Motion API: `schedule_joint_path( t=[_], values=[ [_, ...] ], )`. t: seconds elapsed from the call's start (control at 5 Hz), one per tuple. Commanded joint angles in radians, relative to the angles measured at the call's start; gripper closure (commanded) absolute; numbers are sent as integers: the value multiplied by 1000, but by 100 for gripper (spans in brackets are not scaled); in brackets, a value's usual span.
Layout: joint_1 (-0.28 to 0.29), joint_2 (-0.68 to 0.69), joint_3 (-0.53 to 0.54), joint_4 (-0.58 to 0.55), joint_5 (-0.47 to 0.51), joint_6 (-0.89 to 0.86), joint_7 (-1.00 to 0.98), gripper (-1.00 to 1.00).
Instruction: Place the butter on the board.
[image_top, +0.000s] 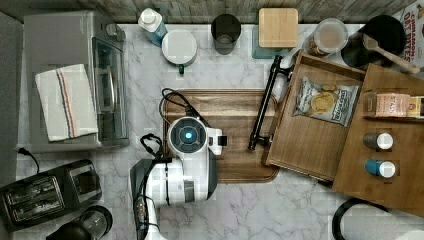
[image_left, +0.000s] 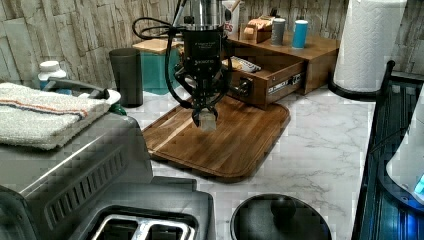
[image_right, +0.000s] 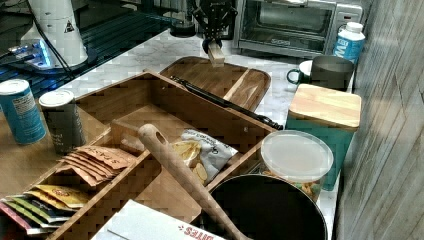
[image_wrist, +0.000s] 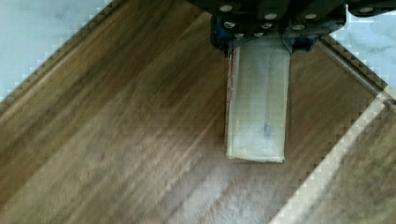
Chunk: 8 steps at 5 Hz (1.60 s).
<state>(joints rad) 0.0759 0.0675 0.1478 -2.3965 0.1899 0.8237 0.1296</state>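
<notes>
**Butter held above the board**

Nearest the wrist camera, the gripper (image_wrist: 258, 44) is clenched on one end of a single stick of butter (image_wrist: 256, 107), a pale rectangular block in a translucent wrapper with red print down one edge. Its long axis runs across the fingers, so in the left view the butter (image_left: 207, 119) is seen nearly end-on, held roughly level above the board (image_left: 240, 145) and apart from it. There is one board, dark-brown wood with plank grain, a lighter stripe, rounded corners and a raised rim, lying flat on the white marbled counter (image_top: 240, 210). In the top view the arm stands over the board's left half.
</notes>
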Motion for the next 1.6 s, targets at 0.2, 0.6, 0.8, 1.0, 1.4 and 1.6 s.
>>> schedule_joint_path(
  t=[0.2, 0.6, 0.8, 1.0, 1.4, 1.6],
  values=[
    [28, 10, 34, -78, 30, 54, -58, 100],
    [24, 36, 38, -75, 62, 48, -58, 98],
    [16, 60, 35, -72, 75, 86, -99, -100],
    [11, 69, 40, -47, 69, 86, -77, -100],
    [-14, 35, 71, -2, -100, -22, 46, -100],
    [19, 34, 39, -2, -95, -22, 42, -100]
  ],
)
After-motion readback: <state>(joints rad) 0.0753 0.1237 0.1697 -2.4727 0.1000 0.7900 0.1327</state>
